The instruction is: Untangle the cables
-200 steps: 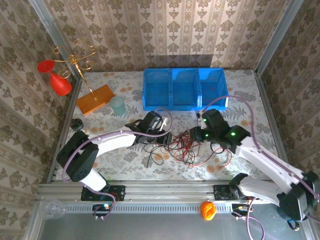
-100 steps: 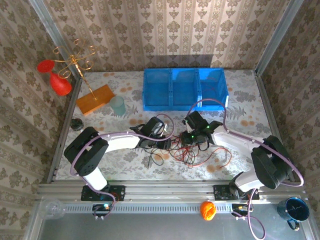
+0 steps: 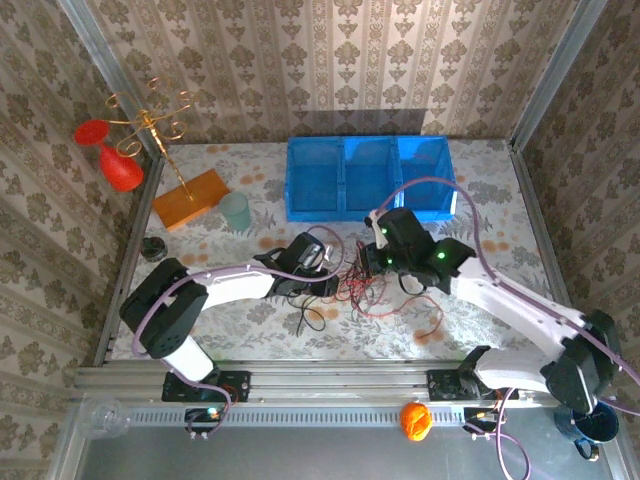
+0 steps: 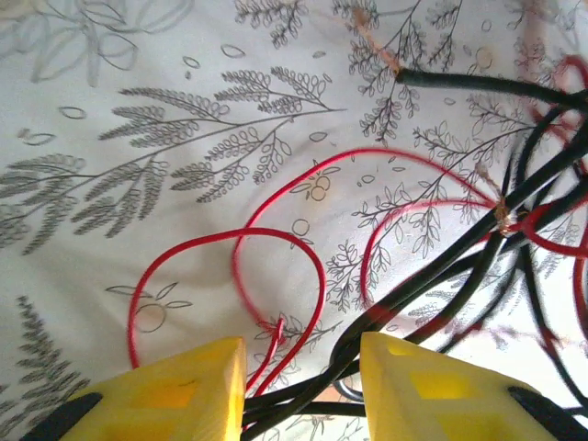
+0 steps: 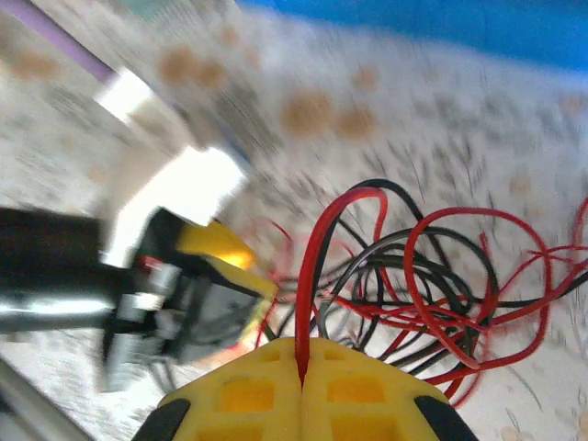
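So the left gripper (image 4: 303,358), centre-left seen from above: yellow fingers parted w/ black strands running btwn, can't tell if it's pinching. The tangle of thin red and black wire cables (image 3: 368,296) sits mid-frame on the floral tablecloth (image 3: 480,200). The right gripper (image 5: 301,356) is clenched on one red cable (image 5: 304,285).

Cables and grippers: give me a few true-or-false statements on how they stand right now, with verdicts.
1. The right gripper is shut on a red cable. True.
2. The cables lie inside the blue bin. False: they lie on the table in front of it.
3. Several black cables run through the open left gripper. True.
4. Every strand in the tangle is black. False: red and black are mixed together.
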Robot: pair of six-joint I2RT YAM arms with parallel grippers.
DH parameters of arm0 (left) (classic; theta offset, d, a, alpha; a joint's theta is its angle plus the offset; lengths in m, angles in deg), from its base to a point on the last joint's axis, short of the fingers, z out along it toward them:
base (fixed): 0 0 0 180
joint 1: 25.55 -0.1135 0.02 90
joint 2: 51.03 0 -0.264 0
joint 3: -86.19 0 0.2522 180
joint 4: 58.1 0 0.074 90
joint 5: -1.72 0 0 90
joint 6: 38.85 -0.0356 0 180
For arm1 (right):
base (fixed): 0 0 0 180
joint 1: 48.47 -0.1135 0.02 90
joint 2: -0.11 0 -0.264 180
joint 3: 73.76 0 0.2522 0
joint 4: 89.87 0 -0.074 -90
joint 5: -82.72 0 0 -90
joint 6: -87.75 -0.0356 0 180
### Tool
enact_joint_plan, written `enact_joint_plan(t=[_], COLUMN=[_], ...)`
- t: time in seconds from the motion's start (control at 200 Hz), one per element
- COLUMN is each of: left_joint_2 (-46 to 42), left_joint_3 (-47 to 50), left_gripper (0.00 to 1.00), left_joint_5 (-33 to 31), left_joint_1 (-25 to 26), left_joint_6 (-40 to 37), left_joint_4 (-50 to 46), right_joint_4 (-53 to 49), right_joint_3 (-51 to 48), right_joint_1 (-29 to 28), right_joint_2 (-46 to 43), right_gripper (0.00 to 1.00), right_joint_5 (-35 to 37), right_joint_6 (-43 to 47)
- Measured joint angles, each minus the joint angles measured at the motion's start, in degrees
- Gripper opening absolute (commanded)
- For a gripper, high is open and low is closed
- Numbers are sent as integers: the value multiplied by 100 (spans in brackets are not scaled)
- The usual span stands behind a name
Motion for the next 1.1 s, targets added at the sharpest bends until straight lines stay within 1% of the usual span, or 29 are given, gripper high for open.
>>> enact_joint_plan(t=[0.165,0.295,0.37,0.515,0.83,0.845,0.88,0.915,0.94,0.97,1.04,1.1], left_joint_2=[-356,-560,-684,-949,-1696,-1725,-1786,-1843,-1886,-1937,-2098,-2288], left_joint_3=[175,374,516,782,1019,1019,1008,977,933,879,704,509], left_gripper=[33,29,23,0,0,3,14,30,40,48,59,63], left_joint_5=[-85,-140,-190,-278,-492,-490,-492,-492,-490,-481,-474,-487], left_joint_1=[-166,-254,-289,-378,-791,-804,-815,-815,-815,-815,-815,-815], left_joint_6=[2,24,50,142,125,122,103,72,22,-31,-122,-236], left_joint_4=[0,-20,-48,-92,-387,-396,-448,-518,-584,-651,-772,-857], right_joint_4=[70,330,520,898,1237,1266,1344,1386,1416,1473,1637,1834], right_joint_3=[695,833,820,605,249,251,280,365,455,597,970,1292], right_joint_1=[-133,-245,-291,-293,-286,-286,-289,-286,-286,-286,-289,-289], right_joint_2=[-535,-822,-975,-1379,-1768,-1768,-1762,-1729,-1685,-1611,-1419,-1259], right_gripper=[0,0,0,0,0,0,0,0,0,0,0,0], right_joint_5=[144,262,269,269,682,684,691,691,691,688,680,678], right_joint_6=[245,490,616,815,1198,1200,1231,1261,1300,1349,1438,1532])
